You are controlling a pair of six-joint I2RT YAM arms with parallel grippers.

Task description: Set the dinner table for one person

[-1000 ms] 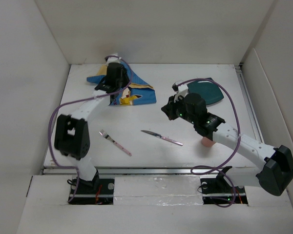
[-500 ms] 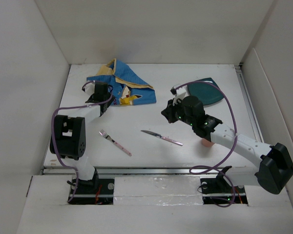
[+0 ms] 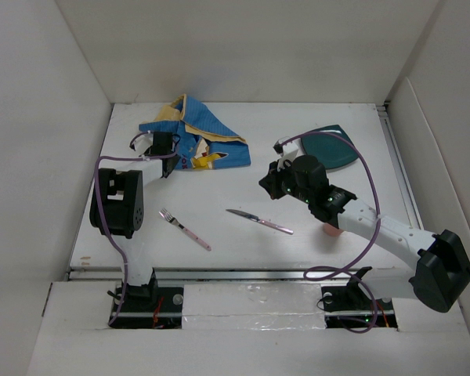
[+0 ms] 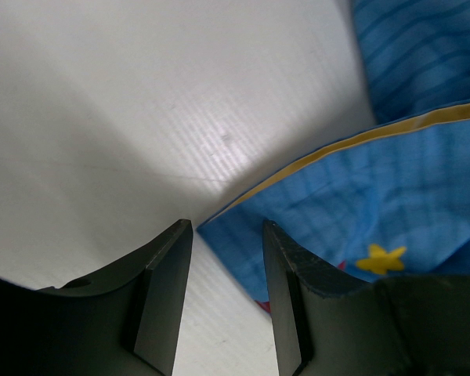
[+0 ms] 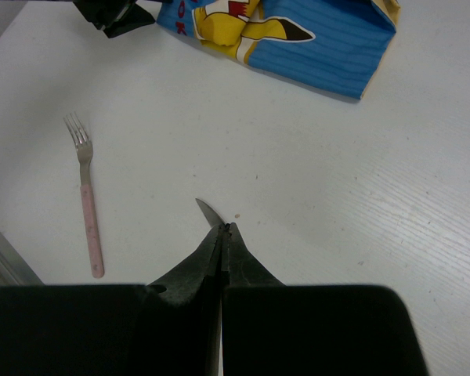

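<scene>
The dinner table (image 3: 313, 204) is a plain white tabletop. A crumpled blue placemat (image 3: 207, 141) with a yellow cartoon figure lies at the back left. My left gripper (image 3: 168, 157) is open and low at the placemat's near-left corner; in the left wrist view that corner (image 4: 243, 235) lies between the jaws of the gripper (image 4: 225, 227). My right gripper (image 3: 268, 178) is shut and empty above the table's middle. In the right wrist view the knife's tip (image 5: 207, 211) pokes out beyond the gripper (image 5: 223, 229). The knife (image 3: 258, 221) and a pink-handled fork (image 3: 184, 229) lie on the table.
A dark teal plate (image 3: 329, 149) sits at the back right. A pink cup (image 3: 333, 229) shows partly under my right forearm. White walls enclose the table on the left, back and right. The fork (image 5: 86, 196) and placemat (image 5: 313, 31) also show in the right wrist view.
My left gripper has drawn back from over the placemat's far part to its near-left corner, and the left elbow has swung up. The right arm has barely moved.
</scene>
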